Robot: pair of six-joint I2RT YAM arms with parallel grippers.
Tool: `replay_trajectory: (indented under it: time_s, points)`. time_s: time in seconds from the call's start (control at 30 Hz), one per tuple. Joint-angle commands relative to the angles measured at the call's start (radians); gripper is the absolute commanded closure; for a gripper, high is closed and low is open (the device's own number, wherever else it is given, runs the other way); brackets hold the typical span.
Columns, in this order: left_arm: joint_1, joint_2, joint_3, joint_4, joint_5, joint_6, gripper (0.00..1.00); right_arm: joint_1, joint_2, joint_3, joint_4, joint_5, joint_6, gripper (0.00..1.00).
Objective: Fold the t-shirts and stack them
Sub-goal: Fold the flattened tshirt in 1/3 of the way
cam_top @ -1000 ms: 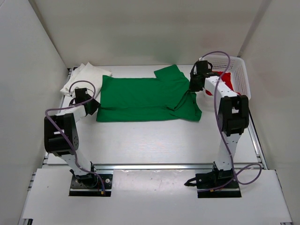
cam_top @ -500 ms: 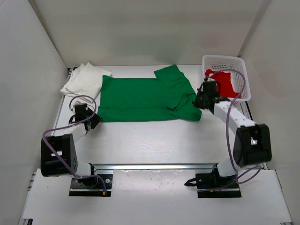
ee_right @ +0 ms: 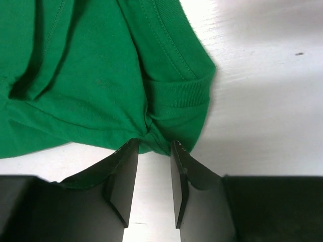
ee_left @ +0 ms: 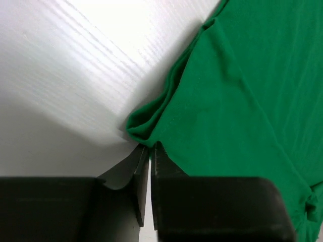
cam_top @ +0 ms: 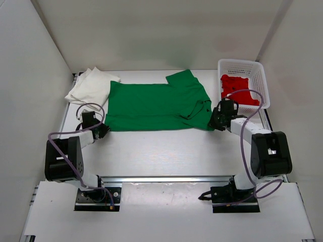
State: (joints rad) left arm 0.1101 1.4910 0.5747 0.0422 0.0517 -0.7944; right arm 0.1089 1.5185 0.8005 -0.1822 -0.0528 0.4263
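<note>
Green t-shirt (cam_top: 151, 106) spread flat mid tabletop (cam_top: 161, 151). White t-shirt (cam_top: 91, 85) folded at far left, touching green one's edge. Red t-shirt (cam_top: 236, 85) bunched in basket (cam_top: 237, 61), far right. Left gripper (ee_left: 150, 147) at near-left corner, jaws nearly together, can't tell if cloth pinched. Right gripper (ee_right: 154, 143) at near-right sleeve, jaws apart, holding nothing tbh.

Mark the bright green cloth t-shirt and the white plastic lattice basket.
bright green cloth t-shirt (cam_top: 151, 106): top external view, middle of its body.
white plastic lattice basket (cam_top: 241, 64): top external view, far wall.
</note>
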Motion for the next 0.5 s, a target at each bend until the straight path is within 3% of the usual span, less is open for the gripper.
replay_trajectory:
  time_s: [0.0,0.1,0.17,0.23,0.47]
  points:
    - [-0.015,0.024,0.037,-0.001,-0.019,0.003,0.85,-0.008,0.025,0.037,0.069,-0.013,-0.001,0.7]
    - [-0.024,0.041,0.074,-0.014,-0.032,0.009,0.94,-0.009,0.055,0.068,0.064,-0.016,0.0,0.8]
    - [-0.024,0.051,0.086,-0.016,-0.044,0.012,1.0,-0.006,0.072,0.091,0.058,-0.001,0.006,0.95]
    - [-0.017,0.052,0.088,-0.012,-0.043,0.012,1.0,0.001,0.057,0.101,0.056,0.024,0.003,1.0]
    - [0.017,0.083,0.108,-0.015,-0.046,0.018,1.0,-0.028,0.112,0.232,0.01,0.1,-0.056,0.99]
